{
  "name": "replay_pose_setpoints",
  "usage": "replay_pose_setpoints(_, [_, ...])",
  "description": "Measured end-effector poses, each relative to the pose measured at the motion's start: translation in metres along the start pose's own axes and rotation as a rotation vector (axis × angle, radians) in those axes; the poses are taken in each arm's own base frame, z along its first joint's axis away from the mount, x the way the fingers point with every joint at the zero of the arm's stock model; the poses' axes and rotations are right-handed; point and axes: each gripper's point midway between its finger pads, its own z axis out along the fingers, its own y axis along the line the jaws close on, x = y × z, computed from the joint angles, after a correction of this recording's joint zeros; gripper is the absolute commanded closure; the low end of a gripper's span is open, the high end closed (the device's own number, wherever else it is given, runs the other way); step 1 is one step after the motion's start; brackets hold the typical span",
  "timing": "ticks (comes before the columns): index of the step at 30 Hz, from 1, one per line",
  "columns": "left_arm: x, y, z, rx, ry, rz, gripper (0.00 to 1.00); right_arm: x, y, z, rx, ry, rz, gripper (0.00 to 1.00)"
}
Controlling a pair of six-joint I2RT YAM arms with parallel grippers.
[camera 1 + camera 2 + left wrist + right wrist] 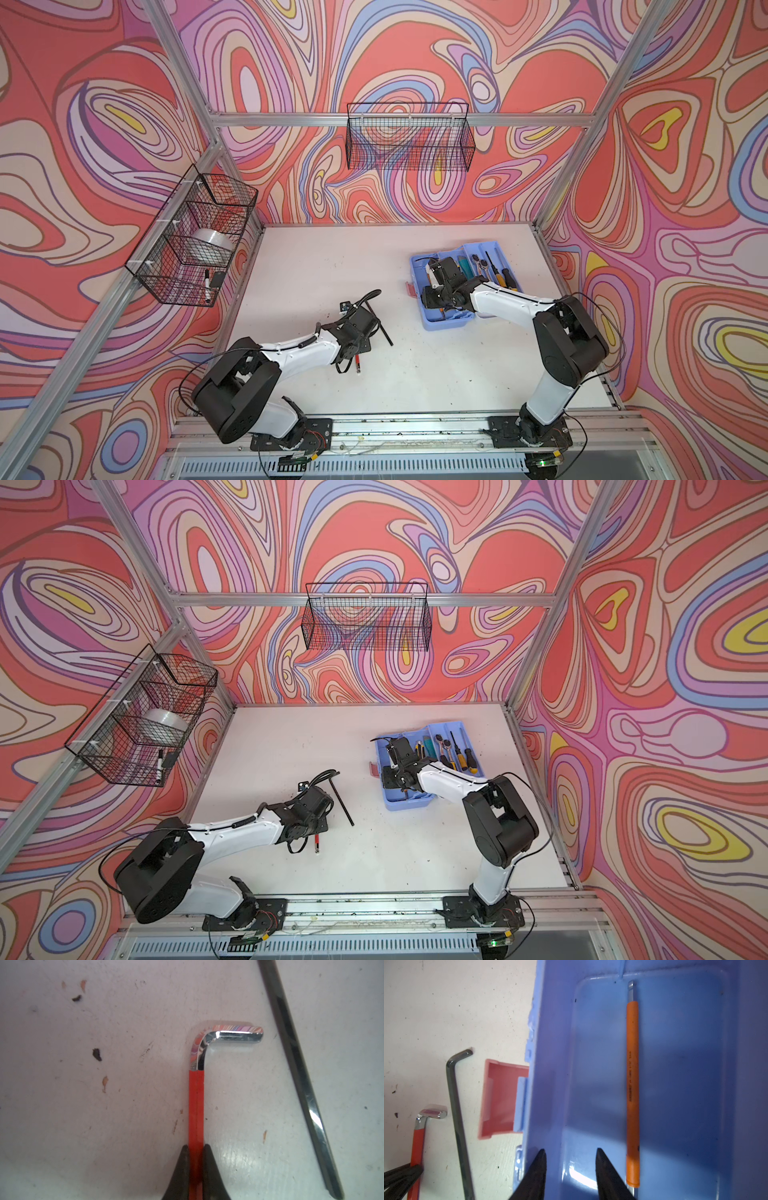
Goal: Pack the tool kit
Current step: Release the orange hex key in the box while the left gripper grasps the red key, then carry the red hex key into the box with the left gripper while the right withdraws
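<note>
I have the left gripper (196,1148) pinched tight on the red-sleeved hex key (196,1105), both fingertips pressed against the red sleeve. The key lies flat on the white table (332,257) with its chrome bend and short leg clear of the grip. In both top views this is low and left of centre, and only the tail of the key shows under the wrist. A bare black hex key (299,1076) lies just beside it on the table, apart from it and untouched. The tool kit (446,322) sits right of centre in both top views, its light blue base open and its pink latch (502,1097) folded out on the side facing the middle of the table. The blue divided tray (494,245) rests along the right side of the base with screwdrivers (509,276), a ratchet (482,264) and a teal-handled knife (465,266) in its slots. My right gripper (570,1150) hangs over the open base with its jaws partly apart and nothing between them. An orange-sleeved hex key (632,1084) lies on the floor of the base; a line of small dark print runs along its sleeve, too small for me to read. I can make out no brand or label anywhere else.
</note>
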Motion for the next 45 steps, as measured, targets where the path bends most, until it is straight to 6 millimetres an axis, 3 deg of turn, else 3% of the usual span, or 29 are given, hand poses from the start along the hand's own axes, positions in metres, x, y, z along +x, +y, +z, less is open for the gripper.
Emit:
replay_pose_setpoints(5, [0.0,0.001,-0.001,0.001,-0.003,-0.001,0.97,0.008,0.01,-0.001,-0.016,-0.004,-0.001,0.6])
replay_pose_setpoints(12, [0.007,0.012,-0.007,0.003,-0.004,-0.002,0.98,0.036,0.031,0.001,-0.05,0.033,-0.011,0.6])
replay_pose_setpoints(22, [-0.003,0.011,-0.029,0.065,-0.062,-0.028,1.0,0.044,0.045,-0.008,-0.026,0.026,-0.011,0.58])
replay_pose_setpoints(25, [-0.007,0.009,-0.034,0.084,-0.078,-0.036,1.0,0.038,0.044,-0.011,0.006,0.009,0.001,0.53])
replay_pose_setpoints(34, [-0.017,0.001,-0.047,0.131,-0.111,-0.056,1.0,0.021,0.039,-0.025,0.05,-0.06,0.055,0.52])
replay_pose_setpoints(40, [-0.039,-0.022,-0.066,0.214,-0.148,-0.078,1.0,0.012,0.044,-0.038,0.041,-0.105,0.061,0.52])
replay_pose_setpoints(45, [-0.063,-0.054,-0.082,0.319,-0.182,-0.1,1.0,-0.004,0.054,-0.065,-0.005,-0.191,0.065,0.52])
